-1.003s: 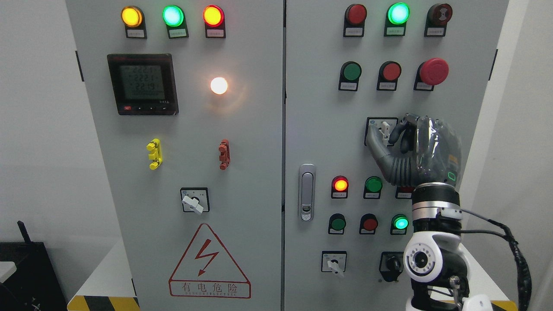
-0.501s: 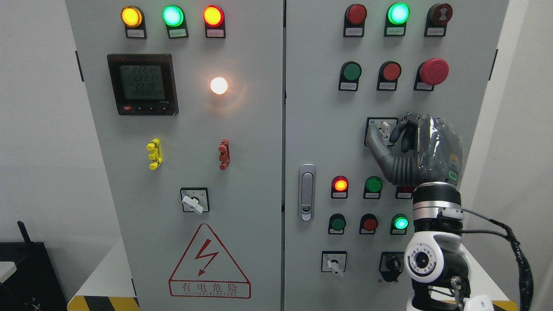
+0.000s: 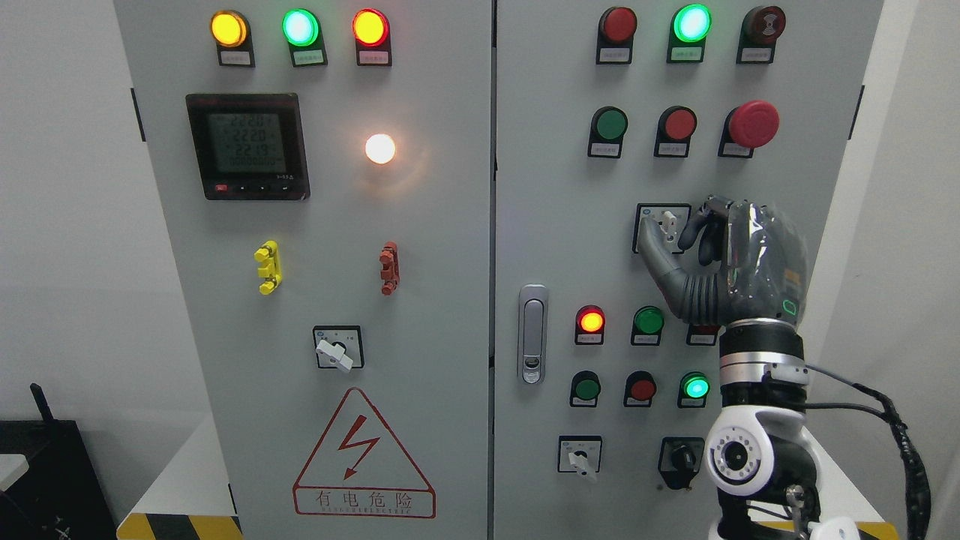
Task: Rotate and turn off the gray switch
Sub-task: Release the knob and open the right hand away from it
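Gray switch (image 3: pixel 667 222): mounted mid-height on the right cabinet door (image 3: pixel 555 225), below the row with the red mushroom button (image 3: pixel 754 124). Its small label plates are too small to read. Right robot hand (image 3: pixel 739 262): thumb and fingers (image 3: pixel 688 232) by the switch's knob, not gripping it. On the left door, a red warning triangle (image 3: pixel 364 454) reads "有电危险". Meter display (image 3: pixel 247 146) digits blurred.

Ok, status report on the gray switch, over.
Right hand at the gray switch, not pinching it, thumb and fingers by its knob. Left hand not in view. Nothing in the way.
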Tool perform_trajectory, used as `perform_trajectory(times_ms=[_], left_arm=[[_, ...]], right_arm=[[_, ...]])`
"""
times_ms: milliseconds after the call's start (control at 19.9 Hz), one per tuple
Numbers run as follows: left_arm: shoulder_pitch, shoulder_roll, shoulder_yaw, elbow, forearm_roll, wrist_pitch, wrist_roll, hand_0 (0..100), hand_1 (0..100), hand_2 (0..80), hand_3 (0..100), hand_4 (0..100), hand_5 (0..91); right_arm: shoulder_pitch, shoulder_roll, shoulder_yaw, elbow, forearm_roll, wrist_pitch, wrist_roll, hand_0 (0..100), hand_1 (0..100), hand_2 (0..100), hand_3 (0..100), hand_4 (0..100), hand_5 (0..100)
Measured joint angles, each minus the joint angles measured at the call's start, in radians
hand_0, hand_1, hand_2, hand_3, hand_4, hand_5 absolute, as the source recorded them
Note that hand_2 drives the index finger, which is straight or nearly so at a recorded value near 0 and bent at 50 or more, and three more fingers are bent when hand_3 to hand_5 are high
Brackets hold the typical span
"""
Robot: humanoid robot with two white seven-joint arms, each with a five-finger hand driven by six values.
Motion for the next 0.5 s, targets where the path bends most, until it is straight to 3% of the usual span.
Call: perform_trajectory(times_ms=[501], left_arm=[[0.0,0.0,0.0,0.0,0.0,0.0,-0.002,12,39,0.0,0,0,0.0]], right_arm=[[0.056,0.001,0.0,-0.066,-0.002,-0.066,-0.026,28,38,76,100,95,100]])
